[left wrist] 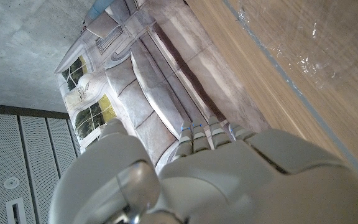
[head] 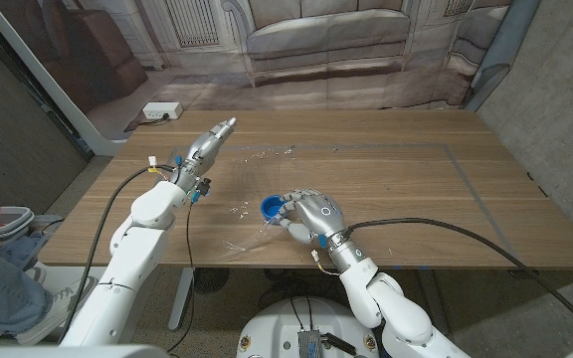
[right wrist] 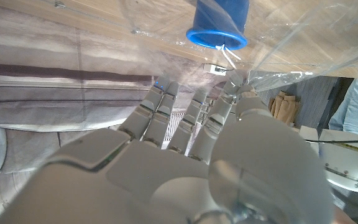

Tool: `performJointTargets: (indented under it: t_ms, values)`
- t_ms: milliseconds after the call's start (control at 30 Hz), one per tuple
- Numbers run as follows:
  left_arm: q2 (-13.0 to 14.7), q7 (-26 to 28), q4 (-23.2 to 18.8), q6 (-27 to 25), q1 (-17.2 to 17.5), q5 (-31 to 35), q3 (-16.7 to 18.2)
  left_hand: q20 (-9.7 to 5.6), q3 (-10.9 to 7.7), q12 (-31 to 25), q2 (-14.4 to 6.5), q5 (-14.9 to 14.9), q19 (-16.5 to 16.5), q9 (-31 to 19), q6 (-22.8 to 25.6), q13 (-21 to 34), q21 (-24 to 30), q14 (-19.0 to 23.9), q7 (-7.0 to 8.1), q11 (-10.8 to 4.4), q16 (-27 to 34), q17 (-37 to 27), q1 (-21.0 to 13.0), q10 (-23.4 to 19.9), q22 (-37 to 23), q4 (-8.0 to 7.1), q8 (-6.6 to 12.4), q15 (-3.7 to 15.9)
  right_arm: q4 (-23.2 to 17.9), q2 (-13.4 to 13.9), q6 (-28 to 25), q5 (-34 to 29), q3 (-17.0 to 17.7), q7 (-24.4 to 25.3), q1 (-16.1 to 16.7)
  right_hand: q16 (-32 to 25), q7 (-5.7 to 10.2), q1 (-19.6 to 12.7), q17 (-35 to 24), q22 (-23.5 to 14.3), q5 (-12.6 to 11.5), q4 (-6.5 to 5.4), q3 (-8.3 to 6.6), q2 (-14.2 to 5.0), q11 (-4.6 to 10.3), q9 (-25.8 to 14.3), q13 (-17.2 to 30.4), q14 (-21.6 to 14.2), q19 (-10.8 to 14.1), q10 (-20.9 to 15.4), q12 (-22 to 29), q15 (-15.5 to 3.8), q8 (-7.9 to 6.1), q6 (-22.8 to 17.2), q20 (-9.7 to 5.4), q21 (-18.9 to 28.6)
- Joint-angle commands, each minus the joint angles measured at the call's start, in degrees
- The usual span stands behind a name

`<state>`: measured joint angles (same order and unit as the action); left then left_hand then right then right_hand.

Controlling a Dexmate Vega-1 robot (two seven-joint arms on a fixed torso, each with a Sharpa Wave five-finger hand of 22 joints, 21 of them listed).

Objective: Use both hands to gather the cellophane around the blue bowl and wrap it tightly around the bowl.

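Head view: the small blue round bowl (head: 271,207) stands on the wooden table (head: 396,189), on the clear crinkled cellophane sheet (head: 247,214); the right hand (head: 311,214) is just beside it, fingers bent toward it; the left hand (head: 207,144) is well apart, fingers stretched, holding nothing
Left wrist view: fingers (left wrist: 204,140) straight together, cellophane lies on the table
Right wrist view: the thumb (right wrist: 244,102) and fingers pinch a fold of cellophane near the bowl
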<state>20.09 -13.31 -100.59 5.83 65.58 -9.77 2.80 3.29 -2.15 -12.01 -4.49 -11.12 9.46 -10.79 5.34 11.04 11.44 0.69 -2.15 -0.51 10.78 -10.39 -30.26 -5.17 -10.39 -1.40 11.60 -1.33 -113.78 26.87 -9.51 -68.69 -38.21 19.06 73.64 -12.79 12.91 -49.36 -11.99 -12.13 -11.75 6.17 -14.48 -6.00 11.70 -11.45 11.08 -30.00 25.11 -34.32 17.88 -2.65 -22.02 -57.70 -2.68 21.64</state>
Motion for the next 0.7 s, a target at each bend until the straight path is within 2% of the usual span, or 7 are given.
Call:
performJointTargets:
  t_ms: [33,333,700]
  values:
    - [0.00,0.02,0.11,1.31,1.21,-0.69,0.58,0.01,-0.16,0.10,0.29,0.04,0.69,-0.13,0.55,0.20,-0.19,-0.23,0.15,0.09,0.05,-0.12,-0.38,-0.13,-0.12,0.43,0.28,0.23,-0.07,-3.13,-2.69,-0.69,-0.85,-9.02,-3.58,-0.33,-0.03,-0.47,0.00,-0.17,0.19,0.18,-0.26,-0.47,-0.09,-0.14,0.06,-0.58,-0.32,-0.40,0.26,-6.29,0.03,-0.60,0.43,0.08]
    - [-0.06,-0.25,1.09,1.81,0.72,-1.12,0.78,0.19,-0.12,0.06,0.40,0.02,0.85,-0.13,0.75,0.21,-0.18,-0.25,0.10,0.07,0.07,-0.13,-0.65,-0.22,-0.14,0.60,0.32,0.31,-0.10,-4.94,-4.65,-1.22,-1.58,-14.04,-6.23,-0.19,-0.03,-0.40,-0.02,-0.15,0.42,0.19,-0.29,-0.56,-0.07,-0.15,0.06,-0.50,-0.78,-0.26,0.10,-6.17,0.14,-0.51,0.83,-0.08]
    - [0.08,-0.77,2.07,1.64,-0.03,-1.59,0.92,0.36,-0.09,0.07,0.43,0.01,1.03,-0.14,0.82,0.21,-0.18,-0.25,0.13,-0.01,0.09,-0.15,-0.83,-0.17,-0.16,0.69,0.30,0.26,2.06,-7.06,-7.22,1.00,-1.33,-19.97,-9.83,0.02,-0.04,-0.38,-0.02,-0.11,0.67,0.24,-0.37,-0.65,-0.31,-0.17,0.07,-0.32,-1.47,0.09,-0.17,-5.88,0.29,-0.37,1.38,-0.34]
